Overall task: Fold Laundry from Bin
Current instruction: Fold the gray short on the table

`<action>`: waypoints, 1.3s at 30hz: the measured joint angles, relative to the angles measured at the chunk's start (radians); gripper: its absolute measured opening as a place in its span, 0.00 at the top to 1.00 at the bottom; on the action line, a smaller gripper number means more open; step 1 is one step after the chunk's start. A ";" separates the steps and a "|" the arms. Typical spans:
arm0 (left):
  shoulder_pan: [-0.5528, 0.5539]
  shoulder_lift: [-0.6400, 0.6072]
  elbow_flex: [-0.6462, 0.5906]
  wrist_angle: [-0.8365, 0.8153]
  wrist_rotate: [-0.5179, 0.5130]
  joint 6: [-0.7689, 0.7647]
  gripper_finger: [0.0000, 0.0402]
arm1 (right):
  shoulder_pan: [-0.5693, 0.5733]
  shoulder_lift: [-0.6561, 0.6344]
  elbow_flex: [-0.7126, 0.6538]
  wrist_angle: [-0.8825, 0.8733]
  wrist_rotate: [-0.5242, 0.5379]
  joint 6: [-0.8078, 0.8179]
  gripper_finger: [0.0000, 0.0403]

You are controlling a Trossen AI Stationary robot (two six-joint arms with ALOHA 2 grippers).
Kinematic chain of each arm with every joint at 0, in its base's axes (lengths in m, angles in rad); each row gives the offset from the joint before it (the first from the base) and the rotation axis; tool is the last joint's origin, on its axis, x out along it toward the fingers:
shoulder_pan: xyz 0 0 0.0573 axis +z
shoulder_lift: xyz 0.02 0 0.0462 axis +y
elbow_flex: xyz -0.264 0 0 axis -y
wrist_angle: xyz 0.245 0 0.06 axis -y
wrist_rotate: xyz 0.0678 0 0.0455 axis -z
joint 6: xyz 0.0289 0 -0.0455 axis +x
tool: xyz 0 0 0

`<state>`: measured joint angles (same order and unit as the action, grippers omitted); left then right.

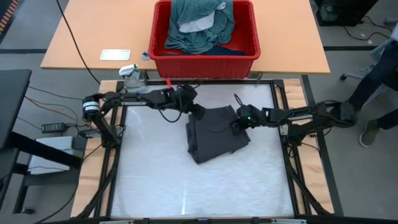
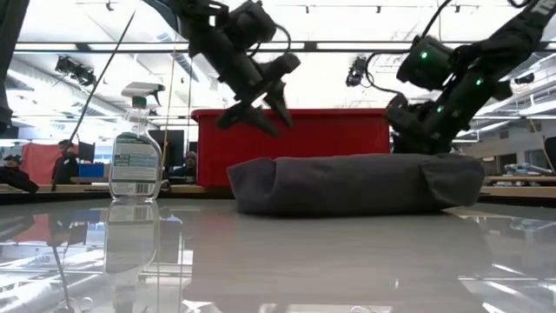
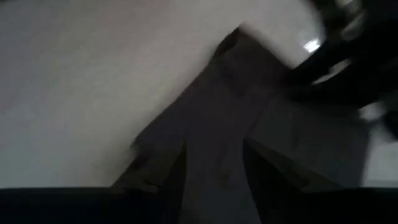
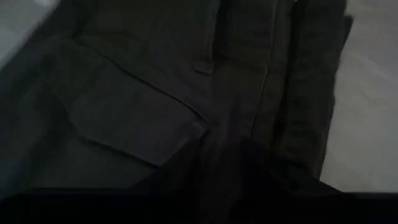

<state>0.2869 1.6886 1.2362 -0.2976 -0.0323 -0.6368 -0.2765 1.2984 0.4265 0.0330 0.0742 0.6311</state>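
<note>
My left pincer [image 2: 261,109] hangs just above the far-left corner of the one folded dark grey piece [image 1: 214,134], fingers parted and empty. My right pincer [image 1: 239,124] sits at that piece's right edge; whether it grips, I cannot tell. One red bin [image 1: 205,59] stands beyond the tabletop's [image 1: 186,186] far edge, holding a teal-green T-shirt [image 1: 199,28] heaped under a white piece [image 1: 194,26], with dark navy cloth showing beneath; anything deeper is hidden.

I'm looking into a robotics lab: open ceiling with strip lights [image 2: 347,9], seated people [image 2: 65,161] behind, cables [image 1: 68,31] trailing across grey floor.
</note>
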 joint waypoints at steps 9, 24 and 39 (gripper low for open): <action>-0.065 0.143 0.000 0.191 0.026 0.012 0.57 | -0.007 0.055 0.008 0.099 0.020 0.013 0.71; -0.139 0.248 0.001 0.099 0.113 0.055 0.57 | -0.001 -0.274 0.158 -0.220 0.030 -0.056 0.73; -0.208 0.232 0.003 -0.214 0.160 0.345 0.57 | 0.257 -0.259 0.270 -0.351 0.317 0.208 0.82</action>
<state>0.0791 1.9210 1.2392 -0.5112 0.1273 -0.2917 -0.0198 1.0393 0.6960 -0.3182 0.3908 0.8389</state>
